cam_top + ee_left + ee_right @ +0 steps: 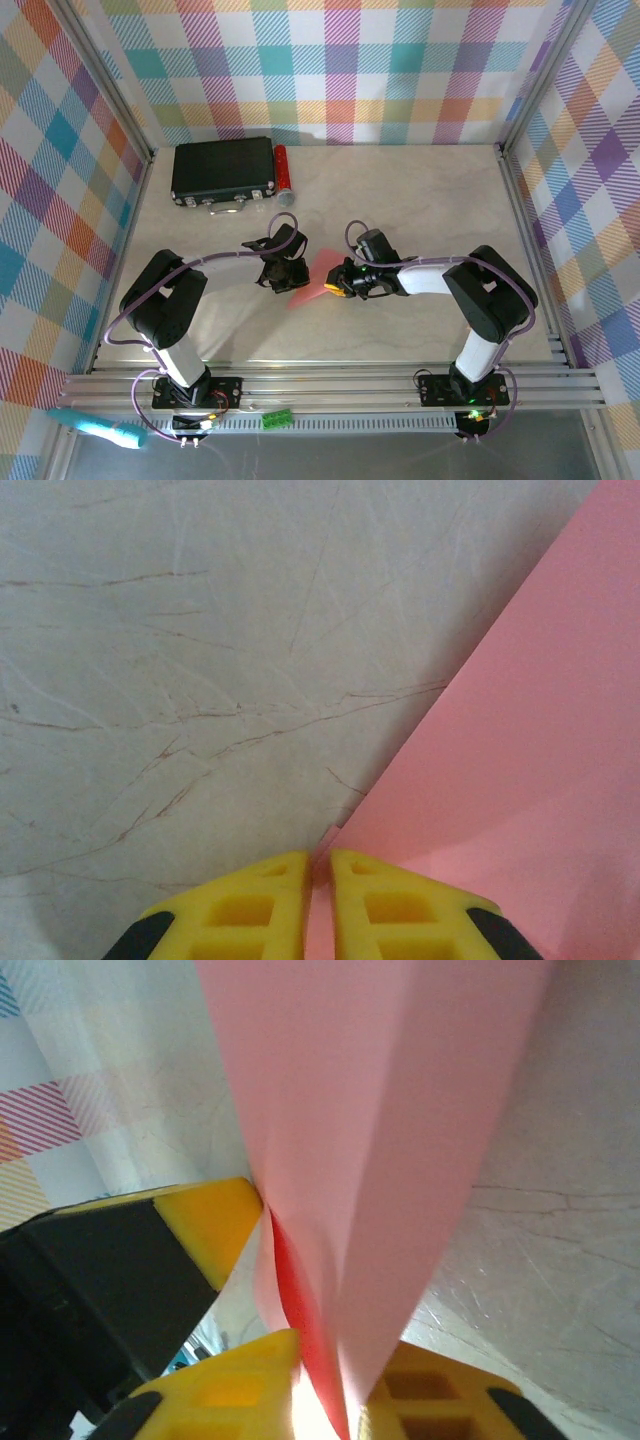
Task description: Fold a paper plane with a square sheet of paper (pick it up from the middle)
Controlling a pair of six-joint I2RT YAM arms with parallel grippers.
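Observation:
The pink-red square sheet of paper (312, 283), folded along a crease, hangs just above the table between both grippers. My left gripper (284, 276) is on its left side. In the left wrist view its yellow fingertips (268, 890) are shut on a corner of the paper (520, 730), and the left gripper (320, 868) has only a thin pink strip in its gap. My right gripper (340, 287) holds the right side. In the right wrist view the folded paper (380, 1140) rises from between the right gripper (340, 1380) fingers, which press on its layers.
A black box (222, 170) lies at the back left of the table, with a small red cylinder (282, 170) with a grey end beside it. Checked walls and metal rails (330, 385) enclose the table. A teal tool (95, 427) lies outside the front left corner.

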